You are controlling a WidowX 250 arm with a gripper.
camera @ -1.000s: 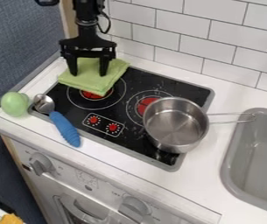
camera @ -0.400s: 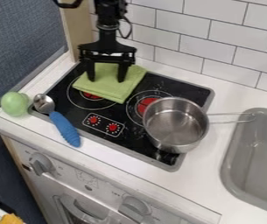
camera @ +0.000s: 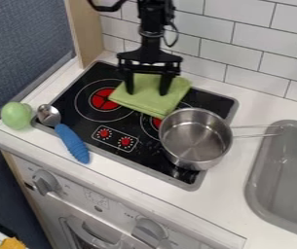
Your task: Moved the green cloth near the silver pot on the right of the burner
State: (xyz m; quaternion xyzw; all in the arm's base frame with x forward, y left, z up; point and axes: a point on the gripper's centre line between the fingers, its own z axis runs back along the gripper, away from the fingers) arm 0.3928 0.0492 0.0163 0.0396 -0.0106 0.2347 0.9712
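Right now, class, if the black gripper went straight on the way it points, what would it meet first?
Most likely the green cloth: the gripper points down at it, fingers apart. Whether the tips already touch the fabric is unclear. Beneath lies the black cooktop.

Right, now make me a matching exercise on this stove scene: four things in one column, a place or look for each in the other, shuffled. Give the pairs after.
Things:
1. Green cloth
2. Silver pot
3. Spoon
4. Round light-green object

Places and looks:
A. Has a blue grip
B. Lies on the burner surface, at the pincer
C. Sits on the white counter, nearest the picture's left edge
D. Has a long handle that points toward the sink

Right pairs: 1-B, 2-D, 3-A, 4-C
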